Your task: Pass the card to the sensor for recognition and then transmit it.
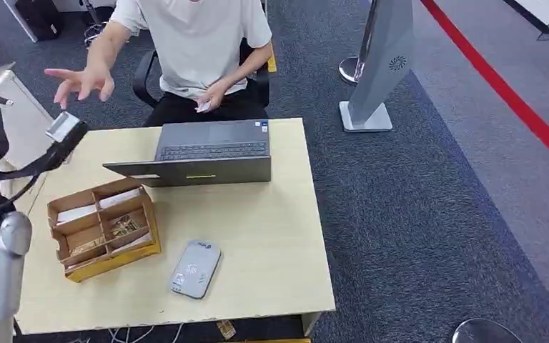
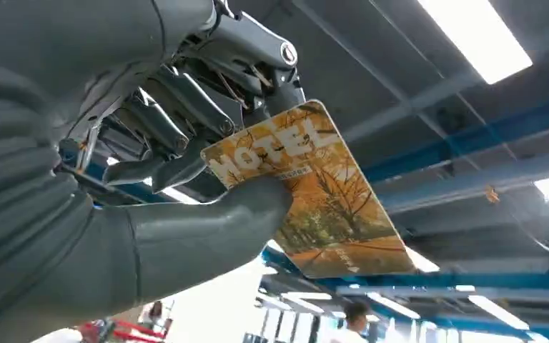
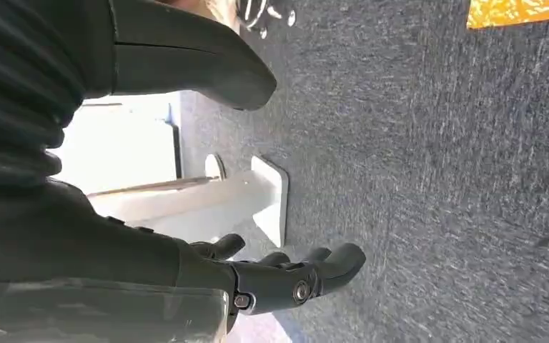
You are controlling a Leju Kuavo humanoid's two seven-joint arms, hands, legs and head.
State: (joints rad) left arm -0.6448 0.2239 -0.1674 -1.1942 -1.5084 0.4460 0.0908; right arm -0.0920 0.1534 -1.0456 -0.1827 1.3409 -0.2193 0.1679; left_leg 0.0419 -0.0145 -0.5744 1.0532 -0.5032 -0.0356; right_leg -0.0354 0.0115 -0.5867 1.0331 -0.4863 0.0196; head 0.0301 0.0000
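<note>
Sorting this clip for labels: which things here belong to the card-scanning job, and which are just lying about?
Belongs to the job:
- hotel card, pinched in the left hand
- grey sensor pad on the table
- person's outstretched hand, likely the receiver

Lying about:
- laptop
- cardboard organiser with its compartments
- white stand on the carpet
- right hand, hanging empty over the carpet

Orange hotel card [image 2: 314, 193] held raised, grey sensor [image 1: 195, 269] flat on table

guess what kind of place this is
Probably a mock hotel front desk in a lab or office hall: a table with a laptop and card reader, grey carpet, and a hotel card in the left hand.
</note>
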